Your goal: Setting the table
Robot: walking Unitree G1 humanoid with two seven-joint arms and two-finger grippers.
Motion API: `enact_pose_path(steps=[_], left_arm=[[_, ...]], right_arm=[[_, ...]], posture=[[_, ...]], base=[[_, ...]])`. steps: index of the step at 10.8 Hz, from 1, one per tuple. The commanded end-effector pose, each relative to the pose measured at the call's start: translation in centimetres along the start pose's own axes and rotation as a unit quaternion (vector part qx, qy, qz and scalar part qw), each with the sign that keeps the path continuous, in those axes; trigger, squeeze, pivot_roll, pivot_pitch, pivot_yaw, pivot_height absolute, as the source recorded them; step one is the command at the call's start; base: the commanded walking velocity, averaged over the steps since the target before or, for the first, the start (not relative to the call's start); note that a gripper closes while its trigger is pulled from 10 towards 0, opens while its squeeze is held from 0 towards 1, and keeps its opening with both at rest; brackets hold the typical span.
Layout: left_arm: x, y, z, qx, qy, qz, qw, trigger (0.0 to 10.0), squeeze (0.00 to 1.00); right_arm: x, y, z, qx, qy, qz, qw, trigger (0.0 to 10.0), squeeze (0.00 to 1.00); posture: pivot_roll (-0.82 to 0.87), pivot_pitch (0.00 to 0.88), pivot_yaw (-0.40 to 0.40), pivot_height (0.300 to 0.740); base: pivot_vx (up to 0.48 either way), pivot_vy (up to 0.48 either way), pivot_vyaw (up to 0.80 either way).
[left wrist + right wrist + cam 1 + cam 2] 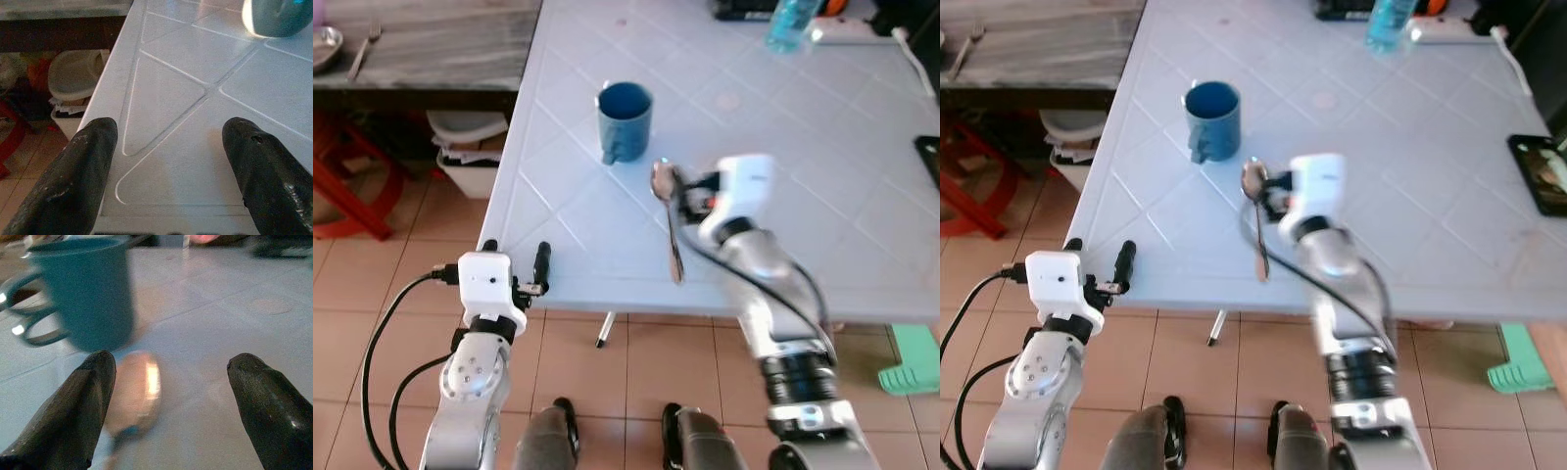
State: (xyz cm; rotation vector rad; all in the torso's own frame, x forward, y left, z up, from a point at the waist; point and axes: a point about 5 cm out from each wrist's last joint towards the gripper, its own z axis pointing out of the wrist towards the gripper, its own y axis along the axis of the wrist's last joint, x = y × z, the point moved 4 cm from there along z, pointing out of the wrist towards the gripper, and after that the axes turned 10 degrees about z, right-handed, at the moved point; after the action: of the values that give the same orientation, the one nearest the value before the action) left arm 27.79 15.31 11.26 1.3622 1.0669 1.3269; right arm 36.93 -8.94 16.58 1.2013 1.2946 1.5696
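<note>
**Spoon on table, both grippers open**

Right gripper (168, 396) over the table (822, 176), fingers (73, 416) spread wide and gripping nothing. Just ahead between them, lying flat on the table, a spoon (668, 217), bowl toward twelve o'clock, handle running back to six o'clock near the table's front edge. In the right wrist view, bowl beside one finger, blurred; touching or not, cannot tell. Just past the spoon at eleven o'clock, a blue mug (625, 119) standing upright, handle turned toward the front edge.

Left gripper (514, 259) at the table's front-left corner, fingers (73, 181) wide apart and empty, tips over the edge.

Farther out at one o'clock, at the far side of the table, a blue bottle (793, 22) and a white power strip (847, 31). At three o'clock, on the right edge, a dark phone (1540, 174). At ten o'clock, a second wooden table (440, 44) with a metal plate (323, 47) and a fork (362, 49). Below it, a white bin (470, 157) and a red stool (347, 186) on the tiled floor (636, 362). At four o'clock on the floor, a green object (913, 362).
</note>
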Motion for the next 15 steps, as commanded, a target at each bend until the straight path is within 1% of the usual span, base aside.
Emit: enact_pose_path(steps=[1,3,5,6,10,13,15], left_arm=[[0.1,-0.1,-0.3,0.005,-0.002,0.003,1.0,10.0,0.0],[0.0,0.0,-0.4,0.008,-0.004,0.001,1.0,10.0,0.0],[-0.2,0.0,-0.3,0.009,-0.009,-0.002,1.0,10.0,0.0],[-0.4,0.0,-0.3,0.01,-0.012,-0.004,1.0,10.0,0.0],[-0.7,-0.2,-0.3,0.014,-0.021,-0.006,1.0,10.0,0.0],[-1.0,-0.3,-0.3,0.016,-0.031,-0.009,0.999,10.0,0.0],[-1.2,-0.3,-0.3,0.017,-0.035,-0.011,0.999,10.0,0.0]], right_arm=[[0.2,-0.8,-0.2,0.017,-0.004,0.004,1.0,10.0,0.0],[0.5,-1.4,-1.3,0.027,-0.017,0.0,0.999,10.0,0.0],[-0.1,-1.0,-1.9,0.025,-0.04,-0.009,0.999,10.0,0.0],[-0.1,-0.8,-2.0,0.027,-0.046,-0.003,0.999,10.0,0.0],[0.8,-2.5,-2.3,0.079,-0.048,-0.005,0.996,10.0,0.0],[1.2,-3.4,-2.1,0.112,-0.041,-0.025,0.993,10.0,0.0],[2.1,-3.1,-1.5,0.11,-0.026,-0.03,0.993,10.0,0.0]], posture=[[0.05,0.268,0.025,0.74],[0.04,0.274,0.022,0.74],[0.03,0.272,0.019,0.74],[0.03,0.271,0.02,0.74],[0.04,0.266,0.018,0.74],[0.03,0.264,0.018,0.74],[0.03,0.264,0.016,0.74]], base=[[0.0,0.0,0.0],[0.0,0.0,0.0],[0.0,0.0,0.0],[0.0,0.0,0.0],[0.0,0.0,0.0],[0.0,0.0,0.0],[0.0,0.0,0.0]])
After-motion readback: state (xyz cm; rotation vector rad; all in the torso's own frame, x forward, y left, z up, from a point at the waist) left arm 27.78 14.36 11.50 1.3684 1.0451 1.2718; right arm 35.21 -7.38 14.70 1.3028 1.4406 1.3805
